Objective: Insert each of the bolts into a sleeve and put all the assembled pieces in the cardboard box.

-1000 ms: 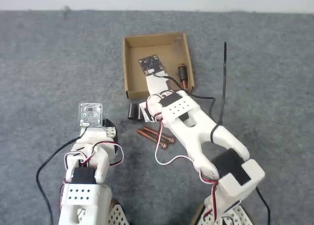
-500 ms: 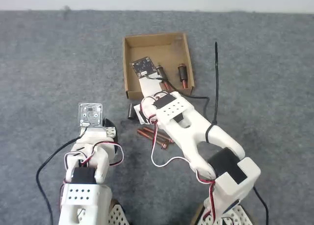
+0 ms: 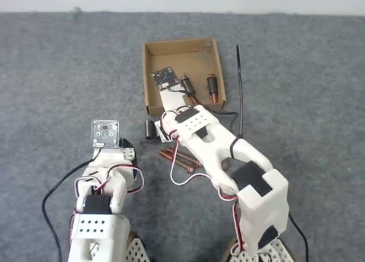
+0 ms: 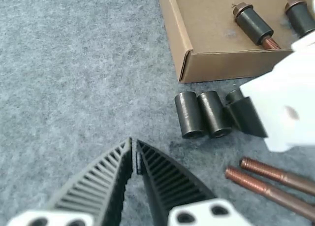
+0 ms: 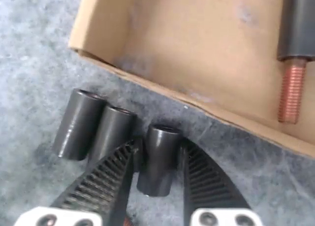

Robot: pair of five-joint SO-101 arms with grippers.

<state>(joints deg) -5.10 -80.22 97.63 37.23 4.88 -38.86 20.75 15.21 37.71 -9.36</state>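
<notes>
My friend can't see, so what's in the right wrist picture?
The right gripper sits open on either side of a black sleeve beside two more sleeves, just outside the cardboard box. An assembled bolt lies inside.

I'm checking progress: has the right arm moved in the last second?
Yes. The right arm swung left along the front wall of the cardboard box, toward its left corner.

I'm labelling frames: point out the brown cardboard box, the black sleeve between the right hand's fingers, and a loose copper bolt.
Brown cardboard box (image 4: pixel 224 66): left wrist view, front wall.
Black cylindrical sleeve (image 5: pixel 158 159): right wrist view, side.
Copper threaded bolt (image 4: pixel 268 191): left wrist view, shank.
</notes>
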